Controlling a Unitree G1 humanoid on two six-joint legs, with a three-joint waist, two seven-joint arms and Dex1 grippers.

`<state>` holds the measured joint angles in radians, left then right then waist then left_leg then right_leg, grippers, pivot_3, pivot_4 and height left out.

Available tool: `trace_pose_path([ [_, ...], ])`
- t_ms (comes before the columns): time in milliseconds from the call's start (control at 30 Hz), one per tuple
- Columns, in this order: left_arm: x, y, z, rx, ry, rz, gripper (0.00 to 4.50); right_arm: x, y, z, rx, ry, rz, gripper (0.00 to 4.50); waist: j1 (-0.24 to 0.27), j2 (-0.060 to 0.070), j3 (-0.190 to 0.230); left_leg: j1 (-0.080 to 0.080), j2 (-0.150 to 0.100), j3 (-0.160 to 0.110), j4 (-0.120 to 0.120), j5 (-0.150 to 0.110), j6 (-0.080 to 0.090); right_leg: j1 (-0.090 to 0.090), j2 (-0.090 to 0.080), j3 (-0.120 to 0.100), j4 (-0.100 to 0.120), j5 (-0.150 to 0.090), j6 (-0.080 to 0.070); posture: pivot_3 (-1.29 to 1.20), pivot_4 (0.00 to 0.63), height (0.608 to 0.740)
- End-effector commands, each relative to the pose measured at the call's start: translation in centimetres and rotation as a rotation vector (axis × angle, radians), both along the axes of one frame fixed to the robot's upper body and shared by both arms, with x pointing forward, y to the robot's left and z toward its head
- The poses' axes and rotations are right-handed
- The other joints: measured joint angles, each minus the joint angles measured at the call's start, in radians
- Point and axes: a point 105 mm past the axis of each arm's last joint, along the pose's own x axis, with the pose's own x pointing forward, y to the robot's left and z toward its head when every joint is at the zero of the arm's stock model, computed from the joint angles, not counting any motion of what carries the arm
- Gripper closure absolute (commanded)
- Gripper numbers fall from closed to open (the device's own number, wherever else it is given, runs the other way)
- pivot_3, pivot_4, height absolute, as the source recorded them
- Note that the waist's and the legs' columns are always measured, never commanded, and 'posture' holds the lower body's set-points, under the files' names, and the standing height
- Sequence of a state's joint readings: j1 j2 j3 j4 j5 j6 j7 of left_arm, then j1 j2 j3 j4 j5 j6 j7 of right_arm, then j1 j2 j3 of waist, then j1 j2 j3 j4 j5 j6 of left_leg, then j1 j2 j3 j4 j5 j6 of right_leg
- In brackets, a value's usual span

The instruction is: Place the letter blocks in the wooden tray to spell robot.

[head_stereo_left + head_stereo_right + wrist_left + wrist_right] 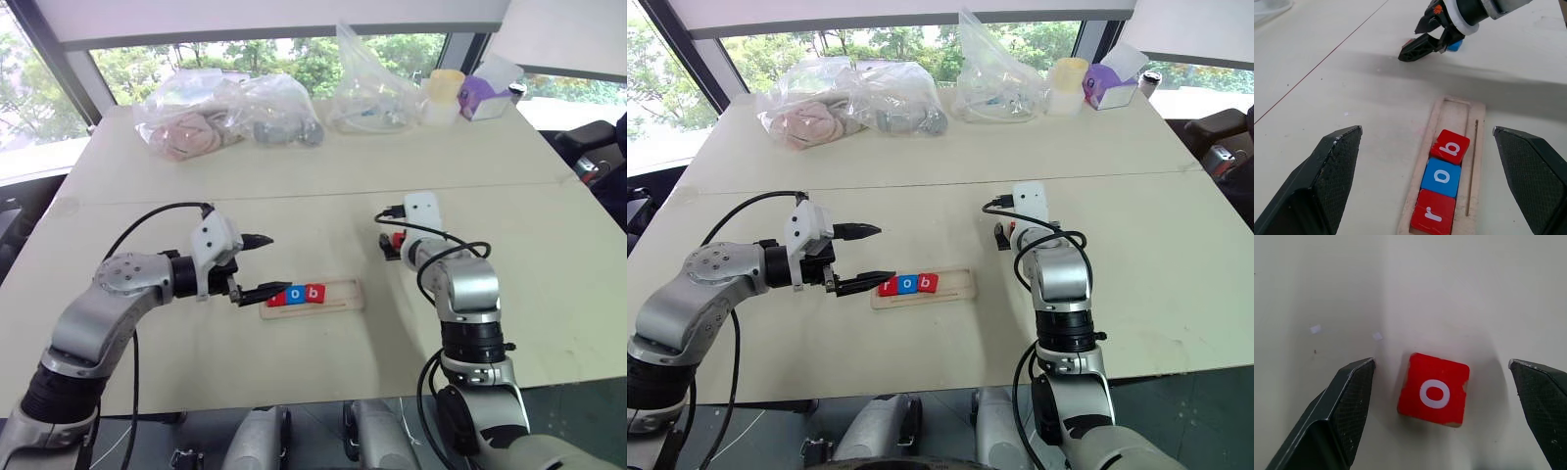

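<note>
Red, blue, red: three letter blocks point(1439, 181) spelling r, o, b lie in a row at one end of the wooden tray point(338, 295) on the table point(294, 362). Another red block with an o point(1434, 388) lies on the table between the wide-open right gripper point(1442, 404) fingers, not touching them. The left gripper point(257, 265) is open too, beside the tray's r end, holding nothing.

I count three letter blocks in the wooden tray point(338, 294): a red r point(1432, 214), a blue o point(1442, 177), a red b point(1450, 146). Two more lie on the table beyond the tray (a red o point(1434, 389), a blue one point(1454, 46)). One tray.
</note>
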<state>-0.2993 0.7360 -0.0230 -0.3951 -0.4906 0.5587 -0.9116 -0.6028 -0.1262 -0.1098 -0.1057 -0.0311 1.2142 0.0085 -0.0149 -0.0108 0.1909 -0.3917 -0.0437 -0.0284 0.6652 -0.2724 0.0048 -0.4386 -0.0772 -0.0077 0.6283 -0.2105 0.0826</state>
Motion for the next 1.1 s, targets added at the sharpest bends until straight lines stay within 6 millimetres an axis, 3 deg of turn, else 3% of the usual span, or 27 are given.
trace_pose_path([
  [33,-0.2,-0.3,1.0,-0.001,-0.049,-0.016,0.00,-0.3,0.6,0.3,0.053,-0.003,0.016,0.09,0.000,0.000,0.000,0.000,0.000,0.000,0.000,0.000,0.000,0.000,0.000,0.000,0.000,0.000,0.000,0.00,0.150,0.725],
  [300,-0.2,-0.4,0.9,0.002,-0.051,-0.015,0.00,-0.6,1.3,-0.2,0.169,0.062,-0.016,0.09,-0.002,0.000,0.000,0.000,0.000,0.000,0.000,0.000,0.000,0.000,0.001,0.000,0.000,0.000,0.000,0.00,0.150,0.725],
  [400,-0.2,-0.4,0.9,0.002,-0.051,-0.015,0.00,-0.7,2.2,-0.5,0.238,0.099,-0.024,0.91,-0.004,0.000,0.000,0.001,0.001,0.000,0.000,0.000,0.000,0.000,0.001,0.000,0.001,0.000,0.000,0.00,0.150,0.725],
  [567,-0.1,-0.5,0.9,-0.001,-0.051,-0.013,0.00,-0.6,2.8,0.0,0.307,0.123,-0.032,3.30,-0.007,0.000,0.000,0.001,0.001,0.000,0.000,0.000,0.000,0.000,0.001,0.000,0.001,0.000,0.000,0.00,0.150,0.725],
  [667,-0.1,-0.6,0.8,-0.002,-0.048,-0.016,0.00,-0.9,2.9,1.1,0.315,0.128,-0.009,3.37,-0.006,0.000,0.000,0.001,0.001,0.000,0.000,0.000,0.000,0.000,0.001,0.000,0.001,0.000,0.000,0.00,0.150,0.725],
  [833,-0.3,-0.9,0.6,-0.010,-0.034,-0.031,0.00,-2.4,3.2,4.5,0.275,0.037,0.148,3.37,-0.003,0.001,0.000,0.000,0.001,0.000,0.000,0.000,0.000,-0.001,0.000,0.000,0.001,0.000,0.000,0.00,0.150,0.725],
  [1100,-0.1,-1.5,0.3,-0.021,-0.027,-0.053,0.00,-8.0,2.3,2.3,0.198,0.038,0.348,3.37,-0.005,0.001,0.000,-0.001,0.001,0.000,-0.001,-0.001,0.001,0.002,-0.001,-0.001,-0.006,-0.001,0.001,0.00,0.150,0.725],
])
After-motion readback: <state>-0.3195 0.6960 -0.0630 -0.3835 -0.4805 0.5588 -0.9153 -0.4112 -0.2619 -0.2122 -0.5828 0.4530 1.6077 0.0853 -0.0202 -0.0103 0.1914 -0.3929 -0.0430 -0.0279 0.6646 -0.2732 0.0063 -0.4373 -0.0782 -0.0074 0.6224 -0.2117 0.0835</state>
